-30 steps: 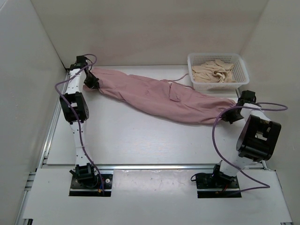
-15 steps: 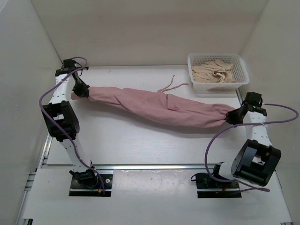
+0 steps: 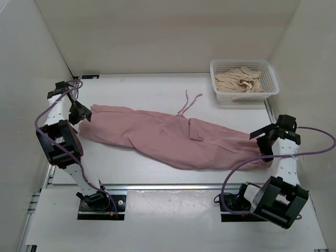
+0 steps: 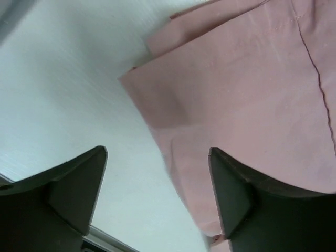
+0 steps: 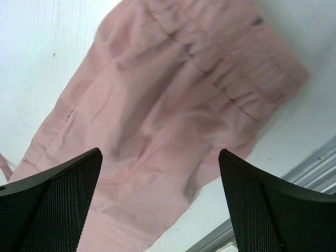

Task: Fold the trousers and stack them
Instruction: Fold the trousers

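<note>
The dusty-pink trousers (image 3: 168, 137) lie stretched flat across the table from left to right, their thin drawstring (image 3: 188, 101) trailing toward the back. My left gripper (image 3: 84, 114) is open just above the left leg end (image 4: 220, 94), nothing between its fingers (image 4: 79, 184). At the right, my right gripper (image 3: 262, 140) is open over the gathered leg end (image 5: 231, 68), fabric below it but not pinched. The trousers (image 5: 157, 131) fill most of the right wrist view.
A white mesh basket (image 3: 271, 89) at the back right holds a crumpled beige cream garment (image 3: 239, 80). Walls close in on the left, back and right. A metal rail (image 3: 157, 186) runs along the table's near edge.
Both grippers pulled the trousers toward the near side, stretched them out, then opened and let the ends drop. The fabric now lies flat and lower on the table.
</note>
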